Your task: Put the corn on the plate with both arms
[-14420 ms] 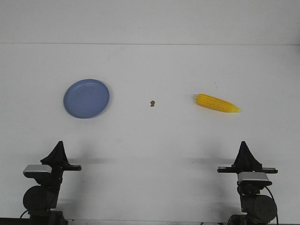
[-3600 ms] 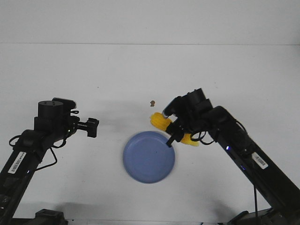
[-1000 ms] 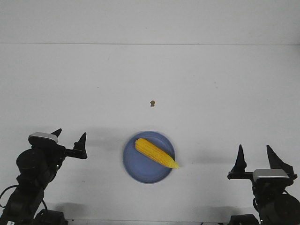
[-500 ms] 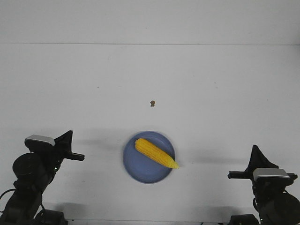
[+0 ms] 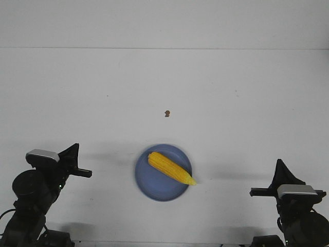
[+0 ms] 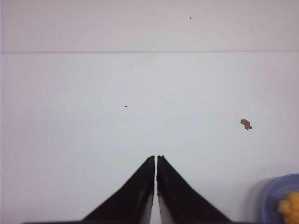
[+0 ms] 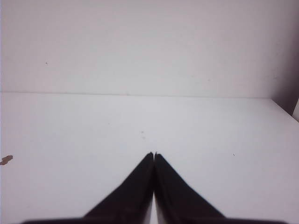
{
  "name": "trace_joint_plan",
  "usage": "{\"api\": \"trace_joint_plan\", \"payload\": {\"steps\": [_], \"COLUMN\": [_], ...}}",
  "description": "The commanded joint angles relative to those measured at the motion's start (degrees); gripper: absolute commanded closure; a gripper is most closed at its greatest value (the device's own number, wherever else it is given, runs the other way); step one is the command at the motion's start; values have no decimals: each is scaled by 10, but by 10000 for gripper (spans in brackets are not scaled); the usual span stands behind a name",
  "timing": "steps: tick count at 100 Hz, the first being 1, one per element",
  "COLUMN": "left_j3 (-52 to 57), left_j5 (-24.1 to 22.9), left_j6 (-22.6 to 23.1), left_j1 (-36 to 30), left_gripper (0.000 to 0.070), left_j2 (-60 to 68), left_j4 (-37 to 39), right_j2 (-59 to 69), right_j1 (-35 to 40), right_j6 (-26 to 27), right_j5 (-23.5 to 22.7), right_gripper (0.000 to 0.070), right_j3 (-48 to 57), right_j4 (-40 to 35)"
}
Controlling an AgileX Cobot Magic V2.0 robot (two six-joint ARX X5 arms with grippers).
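The yellow corn (image 5: 171,168) lies slantwise on the blue-lavender plate (image 5: 149,182) at the near middle of the table, its pointed tip reaching just past the plate's right rim. A bit of the plate (image 6: 275,193) and corn (image 6: 290,207) shows in the left wrist view. My left gripper (image 5: 73,150) is shut and empty at the near left, well left of the plate. My right gripper (image 5: 280,165) is shut and empty at the near right. Both also show shut in the left wrist view (image 6: 156,158) and the right wrist view (image 7: 153,154).
A tiny brown speck (image 5: 167,113) lies on the white table beyond the plate; it also shows in the left wrist view (image 6: 245,124) and the right wrist view (image 7: 6,160). The table's far edge meets a white wall.
Over the last second both grippers shut, and the left arm turned slightly. The corn and plate have not moved.
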Motion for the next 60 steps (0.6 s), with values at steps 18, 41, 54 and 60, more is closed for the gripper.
{"api": "trace_joint_plan", "payload": {"steps": [18,41,54,60], "left_j3": [7,-31,-112,-150], "left_j5": [-3,-5,-5,-5], "left_j6": [-4,24,24,24], "left_j1": [0,0,0,0], "left_gripper": [688,688,688,688], "left_j2": [-2,-32,-83,-110], "left_j4": [8,82,162,182], "right_j2": [1,1,1,1], "right_j1": [0,0,0,0], "right_j6": [5,5,5,5], "right_j5": [2,2,2,2], "right_gripper": [700,700,700,700], "right_j3": [4,5,4,4], "right_j4": [6,6,6,6]}}
